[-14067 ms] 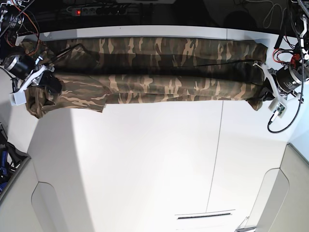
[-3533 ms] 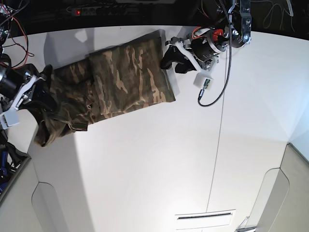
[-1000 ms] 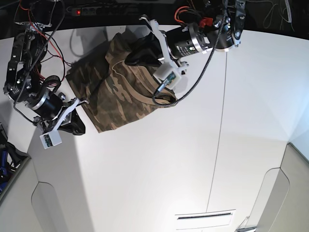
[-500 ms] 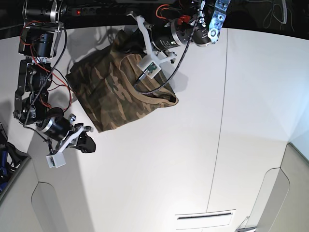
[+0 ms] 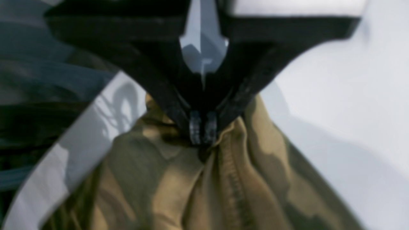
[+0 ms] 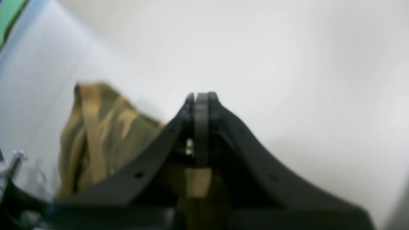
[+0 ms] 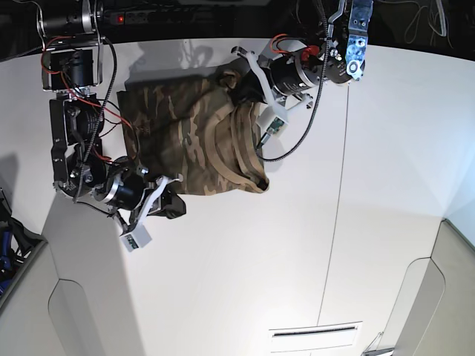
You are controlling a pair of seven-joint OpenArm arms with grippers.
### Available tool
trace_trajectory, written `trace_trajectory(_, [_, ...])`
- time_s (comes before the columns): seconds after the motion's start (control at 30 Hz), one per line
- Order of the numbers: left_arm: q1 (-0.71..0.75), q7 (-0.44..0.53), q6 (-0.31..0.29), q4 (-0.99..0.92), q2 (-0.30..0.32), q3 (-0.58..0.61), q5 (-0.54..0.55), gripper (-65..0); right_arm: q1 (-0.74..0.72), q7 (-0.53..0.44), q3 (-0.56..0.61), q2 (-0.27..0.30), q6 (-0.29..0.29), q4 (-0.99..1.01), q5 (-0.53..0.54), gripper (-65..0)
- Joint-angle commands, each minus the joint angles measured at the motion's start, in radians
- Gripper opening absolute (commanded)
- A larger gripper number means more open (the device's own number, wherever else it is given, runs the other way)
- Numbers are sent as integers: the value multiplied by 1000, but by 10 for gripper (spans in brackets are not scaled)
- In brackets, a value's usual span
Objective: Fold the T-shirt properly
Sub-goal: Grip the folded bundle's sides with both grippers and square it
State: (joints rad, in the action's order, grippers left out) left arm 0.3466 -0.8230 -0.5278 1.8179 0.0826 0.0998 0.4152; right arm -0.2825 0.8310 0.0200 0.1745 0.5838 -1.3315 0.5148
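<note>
L claw (image 5: 202,127) clamped; R claw (image 6: 200,99) closed.

One camouflage T-shirt (image 7: 194,141), two end effectors, left (image 7: 236,83) and right (image 7: 175,208), one white table (image 7: 297,245).

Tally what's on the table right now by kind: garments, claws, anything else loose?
T-shirts: 1, the camouflage T-shirt, bunched at the table's far edge.
Claws: 2, the left claw pinching the shirt's cloth and the right claw shut, holding nothing, at the shirt's near edge.
Other loose items on the white table: 0.
Total: 3.
</note>
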Motion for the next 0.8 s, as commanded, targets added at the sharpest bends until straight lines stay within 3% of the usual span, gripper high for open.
trace_trajectory(0.0, [-26,11,1,11,-1,-10,-3,-637,-24,-23,6,6,7,-6,10,-650])
trace_trajectory(0.07, [-67,14,7,-2,-1,-23,-30,-637,-19,-23,13,6,7,-1,4,-650])
trace_trajectory(0.2, [-185,82,122,-106,3,-23,-99,-637,0,-21,12,12,6,-2,9,-650])
trace_trajectory(0.27, [-256,93,145,-182,3,-23,-105,-637,15,-19,12,11,6,-2,9,-650])
trace_trajectory(0.5, [-390,70,151,-206,4,-23,-105,-637,65,-19,12,11,6,-2,9,-650])
trace_trajectory(0.77, [-282,48,150,-31,4,-23,-90,-637,121,-19,12,11,6,-2,25,-650])
